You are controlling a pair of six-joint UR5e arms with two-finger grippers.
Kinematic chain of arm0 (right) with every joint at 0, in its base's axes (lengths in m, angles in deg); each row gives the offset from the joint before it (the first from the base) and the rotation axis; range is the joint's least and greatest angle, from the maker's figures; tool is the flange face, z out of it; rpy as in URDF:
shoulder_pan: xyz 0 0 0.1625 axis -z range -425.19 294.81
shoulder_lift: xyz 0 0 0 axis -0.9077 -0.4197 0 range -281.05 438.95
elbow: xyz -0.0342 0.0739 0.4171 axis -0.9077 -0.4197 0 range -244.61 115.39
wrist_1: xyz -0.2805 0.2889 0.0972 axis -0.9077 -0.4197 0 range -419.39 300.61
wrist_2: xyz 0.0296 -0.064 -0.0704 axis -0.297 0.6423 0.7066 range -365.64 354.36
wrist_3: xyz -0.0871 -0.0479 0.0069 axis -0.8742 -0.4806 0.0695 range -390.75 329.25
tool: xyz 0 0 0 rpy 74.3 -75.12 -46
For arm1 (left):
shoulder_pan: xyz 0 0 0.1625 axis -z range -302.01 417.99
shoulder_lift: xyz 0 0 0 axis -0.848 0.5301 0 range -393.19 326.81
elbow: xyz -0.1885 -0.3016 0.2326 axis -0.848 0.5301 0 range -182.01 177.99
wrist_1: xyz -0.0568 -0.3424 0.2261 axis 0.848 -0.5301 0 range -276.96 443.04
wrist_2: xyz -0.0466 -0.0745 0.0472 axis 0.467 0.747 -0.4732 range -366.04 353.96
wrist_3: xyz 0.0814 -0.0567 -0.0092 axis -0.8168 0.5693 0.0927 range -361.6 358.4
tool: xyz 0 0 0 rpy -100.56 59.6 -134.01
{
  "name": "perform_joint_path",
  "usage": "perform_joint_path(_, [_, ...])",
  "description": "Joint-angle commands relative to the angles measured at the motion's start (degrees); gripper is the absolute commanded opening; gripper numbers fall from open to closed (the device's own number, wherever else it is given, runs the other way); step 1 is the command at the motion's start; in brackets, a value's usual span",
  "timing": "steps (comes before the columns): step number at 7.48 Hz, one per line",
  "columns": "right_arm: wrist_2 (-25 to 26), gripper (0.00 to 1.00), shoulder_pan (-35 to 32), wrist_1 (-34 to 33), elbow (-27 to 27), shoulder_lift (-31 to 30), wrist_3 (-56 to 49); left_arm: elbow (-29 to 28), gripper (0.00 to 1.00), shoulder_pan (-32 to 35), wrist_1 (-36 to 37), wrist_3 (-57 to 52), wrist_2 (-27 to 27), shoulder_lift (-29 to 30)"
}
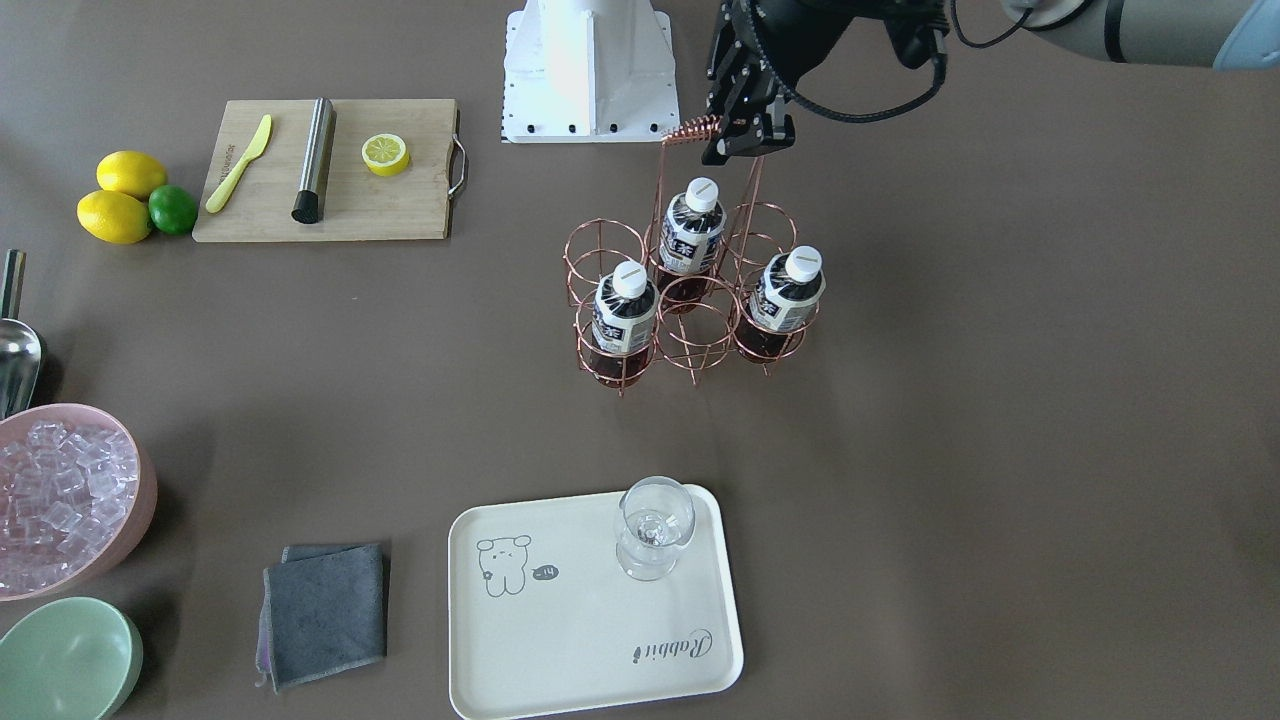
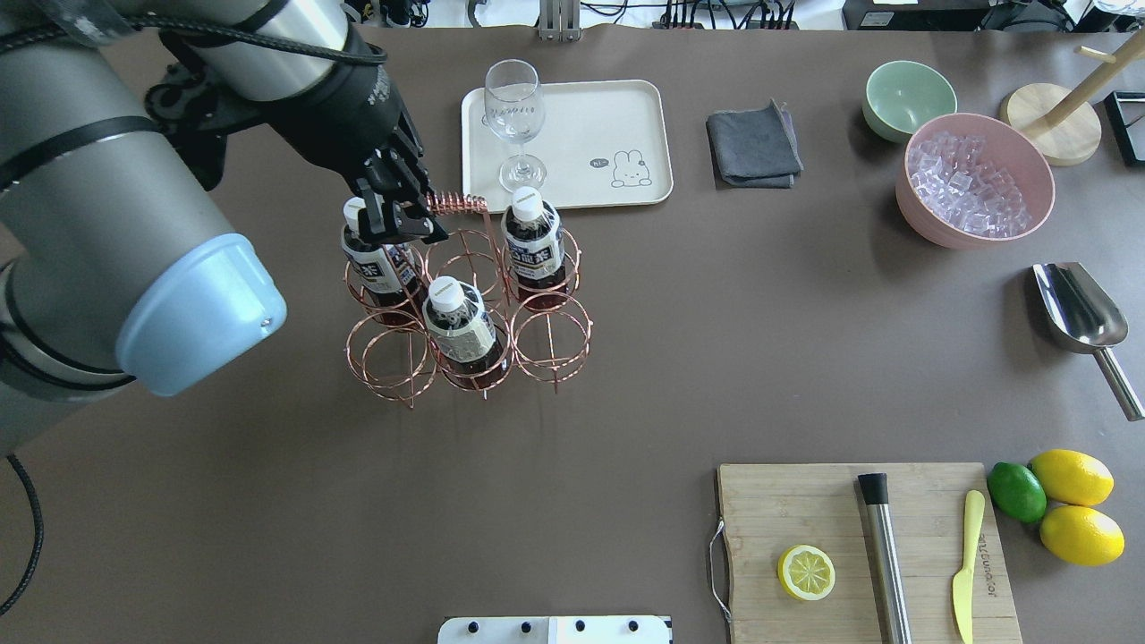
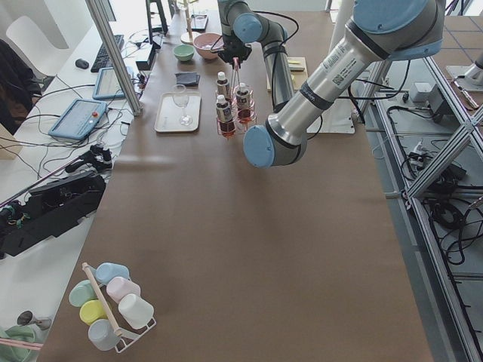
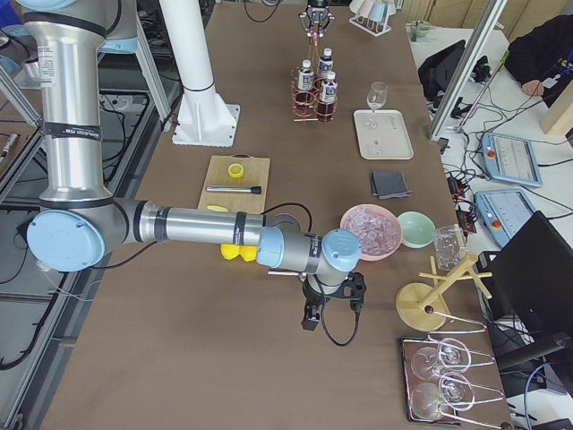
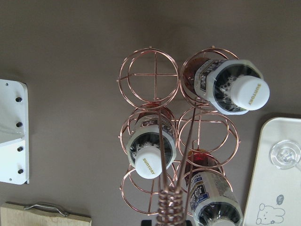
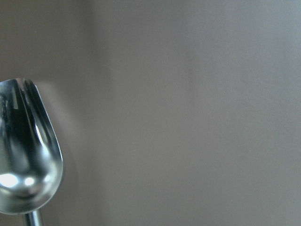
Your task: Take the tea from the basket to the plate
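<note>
The basket [image 1: 697, 338], a copper wire rack with a tall coiled handle [image 1: 690, 128], hangs from my left gripper above the table. Three tea bottles sit in its cells: one at the back [image 1: 693, 225], one front left [image 1: 625, 310], one front right [image 1: 790, 295]. My left gripper [image 1: 748, 145] is at the top of the handle and looks shut on the coil's end; it also shows in the overhead view [image 2: 402, 224]. The cream plate [image 1: 590, 620] lies nearer the operators' side. My right gripper [image 4: 312, 318] hangs low over the table far away; it is open.
A wine glass [image 1: 652, 525] stands on the plate's corner. A grey cloth [image 1: 325, 610], a green bowl [image 1: 65, 655] and a pink bowl of ice [image 1: 60, 490] lie beside it. A cutting board [image 1: 330, 170] holds a lemon half. A metal scoop [image 6: 26, 155] lies under my right wrist.
</note>
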Motion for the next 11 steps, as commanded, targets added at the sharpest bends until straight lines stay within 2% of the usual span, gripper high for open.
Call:
perform_joint_path(1, [-0.04, 1.0, 0.0, 3.88, -1.58, -0.26, 0.09, -4.2, 0.0, -2.64, -3.52, 1.48, -2.05, 2.03])
perform_joint_path(2, [-0.3, 1.0, -0.08, 6.17, -1.15, -0.35, 0.18, -5.26, 0.0, -2.64, -5.01, 1.57, -2.05, 2.03])
perform_joint_path(4, [-4.85, 1.0, -0.35, 6.54, -0.45, 0.17, 0.27, -7.1, 0.0, -3.52, -6.24, 1.66, -2.05, 2.38])
perform_joint_path(6, [-5.66, 1.0, -0.35, 12.13, 1.31, 0.08, 0.35, -8.95, 0.0, -3.7, -10.02, 4.29, -2.05, 2.38])
perform_joint_path(8, [-10.13, 0.98, -0.35, 26.08, 1.14, -0.09, 2.8, -9.31, 0.0, -3.7, -10.12, 3.94, -2.05, 2.12])
perform_joint_path(11, [-18.47, 0.98, -0.35, 42.36, 1.3, -0.53, 7.29, -8.87, 0.0, -3.7, -10.12, 3.94, -1.87, 1.94])
